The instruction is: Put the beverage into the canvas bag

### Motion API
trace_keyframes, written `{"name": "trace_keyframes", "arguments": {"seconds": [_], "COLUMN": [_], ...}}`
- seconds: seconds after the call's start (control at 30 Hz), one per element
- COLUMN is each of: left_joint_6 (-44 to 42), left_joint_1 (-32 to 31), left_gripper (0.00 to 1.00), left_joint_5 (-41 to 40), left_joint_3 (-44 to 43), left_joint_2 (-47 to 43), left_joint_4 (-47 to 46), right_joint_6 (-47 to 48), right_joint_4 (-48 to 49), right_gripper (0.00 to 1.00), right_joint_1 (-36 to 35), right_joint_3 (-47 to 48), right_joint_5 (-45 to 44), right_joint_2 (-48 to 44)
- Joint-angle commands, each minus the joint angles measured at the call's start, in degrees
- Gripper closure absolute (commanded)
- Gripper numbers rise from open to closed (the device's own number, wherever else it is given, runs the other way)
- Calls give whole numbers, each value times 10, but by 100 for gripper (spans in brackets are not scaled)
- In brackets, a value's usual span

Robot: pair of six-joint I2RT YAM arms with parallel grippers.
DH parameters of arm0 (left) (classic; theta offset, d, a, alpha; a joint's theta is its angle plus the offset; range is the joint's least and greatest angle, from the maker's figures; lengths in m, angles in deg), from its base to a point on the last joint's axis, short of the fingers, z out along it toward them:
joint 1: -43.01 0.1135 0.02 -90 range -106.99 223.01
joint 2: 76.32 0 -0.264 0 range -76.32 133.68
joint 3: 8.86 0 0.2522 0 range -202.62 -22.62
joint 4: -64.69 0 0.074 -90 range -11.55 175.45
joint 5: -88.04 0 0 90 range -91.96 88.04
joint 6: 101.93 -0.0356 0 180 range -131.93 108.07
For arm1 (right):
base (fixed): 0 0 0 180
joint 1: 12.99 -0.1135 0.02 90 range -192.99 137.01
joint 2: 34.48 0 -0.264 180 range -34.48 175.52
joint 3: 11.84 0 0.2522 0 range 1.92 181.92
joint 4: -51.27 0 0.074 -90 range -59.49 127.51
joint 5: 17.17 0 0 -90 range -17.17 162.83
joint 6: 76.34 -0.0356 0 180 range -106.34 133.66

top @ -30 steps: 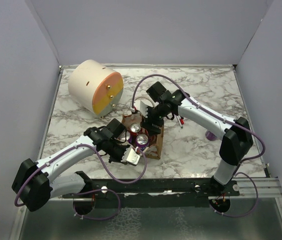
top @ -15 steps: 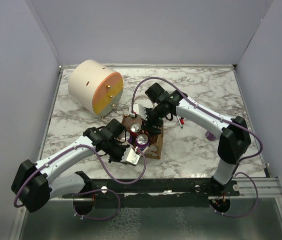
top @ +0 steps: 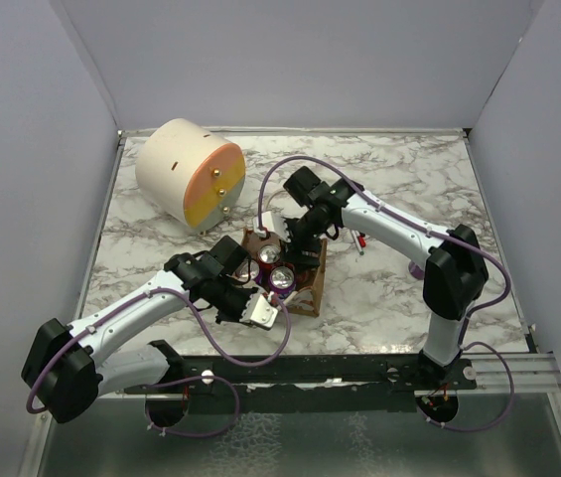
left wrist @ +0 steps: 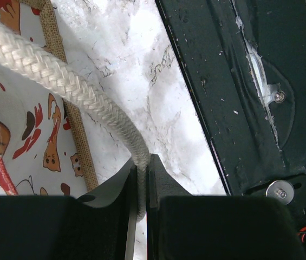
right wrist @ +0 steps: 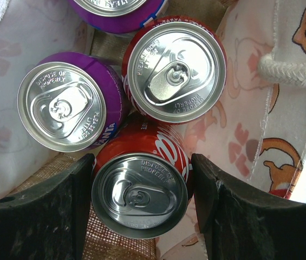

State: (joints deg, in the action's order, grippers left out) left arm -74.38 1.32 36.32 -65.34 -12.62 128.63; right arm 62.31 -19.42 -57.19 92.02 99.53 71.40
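Left tool [left wrist: 141, 174] tight on the canvas bag's [left wrist: 36, 135] handle [left wrist: 60, 86], right tool [right wrist: 142, 168] tight around a red can [right wrist: 140, 197], base hidden.

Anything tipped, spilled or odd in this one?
Nothing spilled or damaged: the cans stand upright in the canvas bag, the right gripper around a red can, the left gripper pinching a rope handle. Only the big cylinder at the far left lies on its side.
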Motion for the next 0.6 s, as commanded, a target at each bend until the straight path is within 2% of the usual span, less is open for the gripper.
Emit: {"name": "trace_keyframes", "arguments": {"seconds": [0.0, 0.57], "left_joint_6": [-4, -4], "left_joint_1": [-1, -1], "left_gripper": [97, 97], "left_joint_5": [22, 23], "left_joint_3": [4, 7], "left_joint_2": [-10, -15], "left_joint_4": [6, 7], "right_joint_6": [15, 15], "right_joint_4": [-3, 23], "right_gripper": [70, 56], "right_joint_1": [-4, -4], "right_joint_3": [16, -17], "right_joint_5": [37, 38], "right_joint_2": [5, 19]}}
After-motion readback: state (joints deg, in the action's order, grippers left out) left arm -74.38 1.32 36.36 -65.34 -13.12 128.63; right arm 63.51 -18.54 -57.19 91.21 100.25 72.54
